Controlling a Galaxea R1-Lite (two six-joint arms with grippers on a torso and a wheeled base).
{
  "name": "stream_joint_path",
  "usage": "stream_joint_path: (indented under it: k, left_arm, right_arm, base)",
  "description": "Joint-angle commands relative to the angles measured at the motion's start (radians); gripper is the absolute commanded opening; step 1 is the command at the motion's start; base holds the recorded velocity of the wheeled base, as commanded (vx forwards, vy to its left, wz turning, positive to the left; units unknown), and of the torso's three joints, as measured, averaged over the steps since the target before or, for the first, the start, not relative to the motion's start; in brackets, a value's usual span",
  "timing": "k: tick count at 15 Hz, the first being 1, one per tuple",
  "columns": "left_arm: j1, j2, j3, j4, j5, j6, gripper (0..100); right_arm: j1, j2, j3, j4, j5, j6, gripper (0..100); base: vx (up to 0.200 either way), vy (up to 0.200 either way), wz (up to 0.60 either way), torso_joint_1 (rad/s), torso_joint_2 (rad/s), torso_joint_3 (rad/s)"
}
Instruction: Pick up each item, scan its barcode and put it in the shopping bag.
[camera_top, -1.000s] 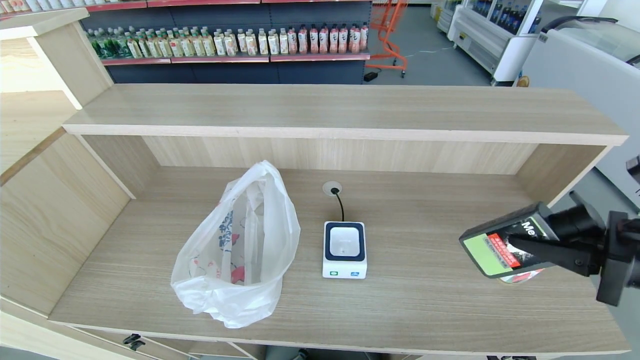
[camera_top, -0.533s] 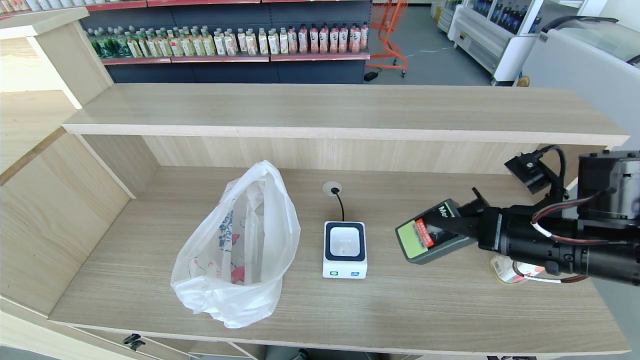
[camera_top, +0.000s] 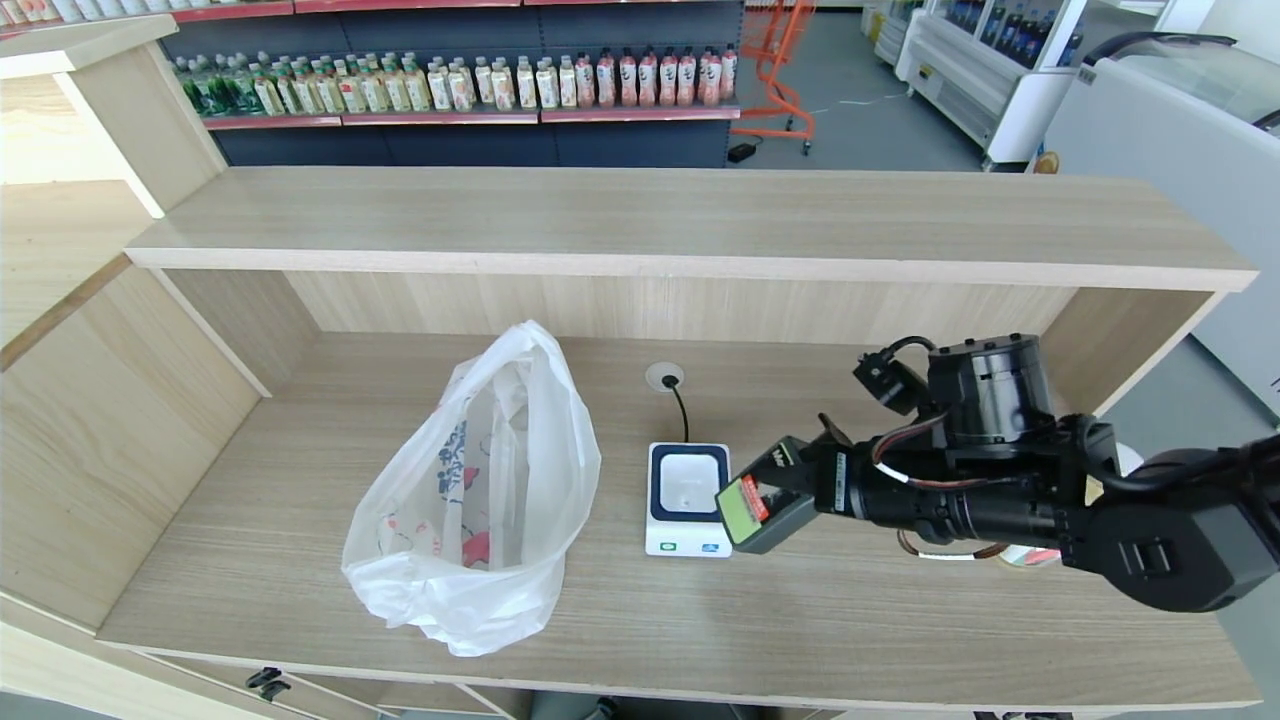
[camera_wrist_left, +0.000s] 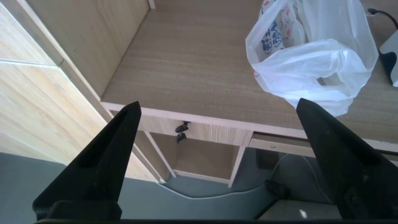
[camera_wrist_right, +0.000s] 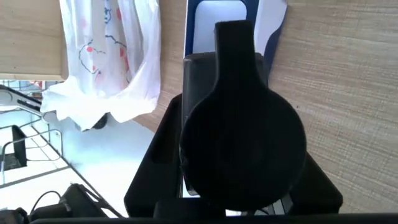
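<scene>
One big counter fills the middle and bottom of the head picture, and all the things sit on it.

Next biggest is the white shopping bag, left of the middle. It is soft and its mouth sags half open. Nothing holds it up. A box dropped on its rim may slide off onto the counter, or squash the bag flat.

The left tool is spread wide with nothing in it. It hangs out past the near edge of the counter, by the bag. It is well apart from the box, so I think it cannot help if the box falls.

The right tool sticks in from the right side of the head picture. It is clenched on a dark box with a green face. It seems to grip only one end, so the box may twist or slip out if it hits something.

The scanner sits in the middle of the picture. It is small and light-looking, and only a thin black cable runs to it. The box hangs tilted just over its right edge. If the box goes lower, it may bump the scanner and shove it along.

I cannot see where the barcode is on the box. If it faces away from the scanner glass, the scan may fail.

Smallest is a round item low on the right, mostly hidden under the right arm. The arm is close above it and may knock it over.
</scene>
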Motion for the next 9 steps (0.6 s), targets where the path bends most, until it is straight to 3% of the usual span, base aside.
stream_joint_path:
  k: [1,9]
  left_arm:
    - [0.000,0.001,0.000,0.000,0.001,0.000,100]
    - [0.000,0.001,0.000,0.000,0.001,0.000,100]
  right_arm:
    - [0.018,0.063,-0.026,-0.004,-0.002,0.000,0]
    - [0.029,0.174,-0.126,-0.004,-0.031,-0.051,0]
  base:
    - [0.000,0.000,0.00,0.000,0.00,0.000]
    - [0.000,0.000,0.00,0.000,0.00,0.000]
